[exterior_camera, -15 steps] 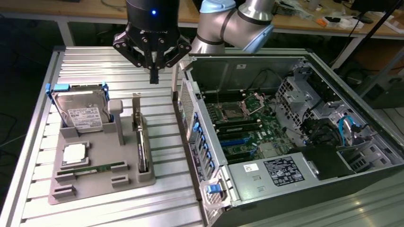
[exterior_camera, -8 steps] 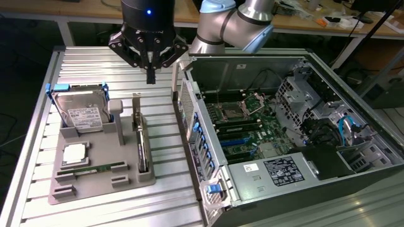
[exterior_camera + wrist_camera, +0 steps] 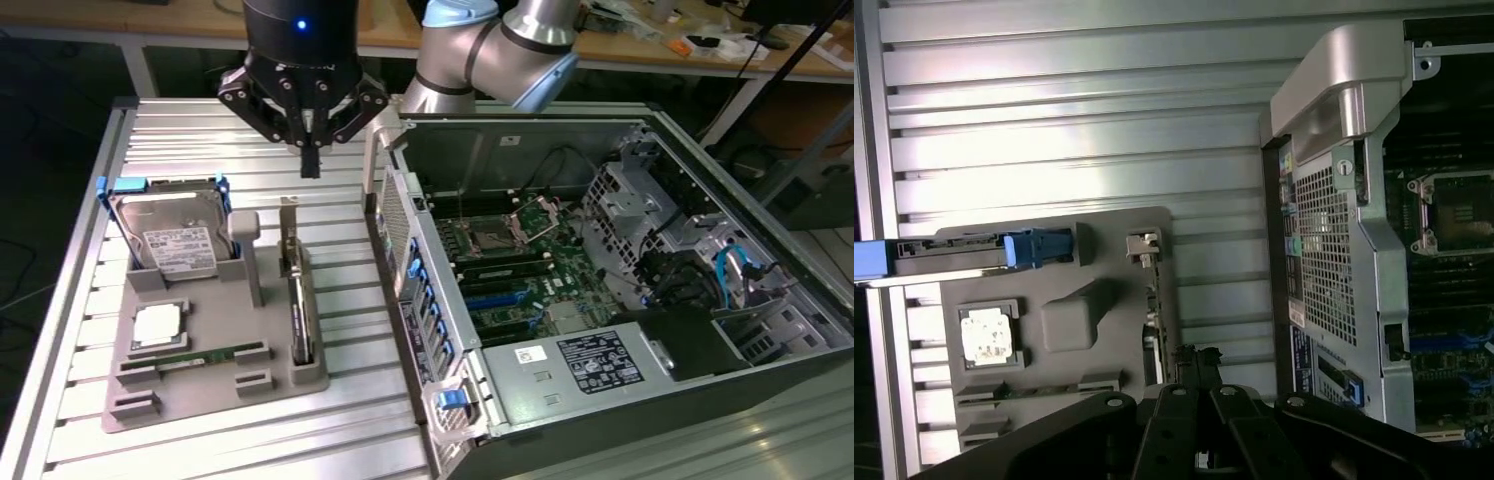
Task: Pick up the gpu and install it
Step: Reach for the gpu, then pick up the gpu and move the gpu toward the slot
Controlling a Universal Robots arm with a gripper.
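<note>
Right now my gripper [image 3: 310, 158] hangs above the grey moulded holder tray [image 3: 200, 388], over its far end. Its two black fingers are pressed together with nothing between them, so I am carrying nothing.

The gpu [image 3: 296, 300], a flat green circuit card with a dark shroud on one face and a silver metal end bracket, stands on its long edge in a slot of that tray, along the side nearest the open black computer case [image 3: 601, 300]. Its bracket rises at the tray's far end, almost directly under my fingertips. In the wrist view the card [image 3: 1151, 310] appears edge-on as a thin line running towards my gripper [image 3: 1196, 358], and the tray [image 3: 1114, 230] lies flat around it.

Also on the tray are a silver hard drive in a blue carrier [image 3: 167, 240], a square silver processor [image 3: 158, 325] and a narrow green memory stick [image 3: 200, 357], all on the side away from the gpu.

I judge the card stiff and fairly light, but fragile: the board can flex or crack, and the fan shroud and small parts should not be squeezed. Its faces look smooth enough to slip. The safest hold, I think, is across the upper edge near the bracket, pinching board and shroud together, clear of the connector edge seated in the tray.
</note>
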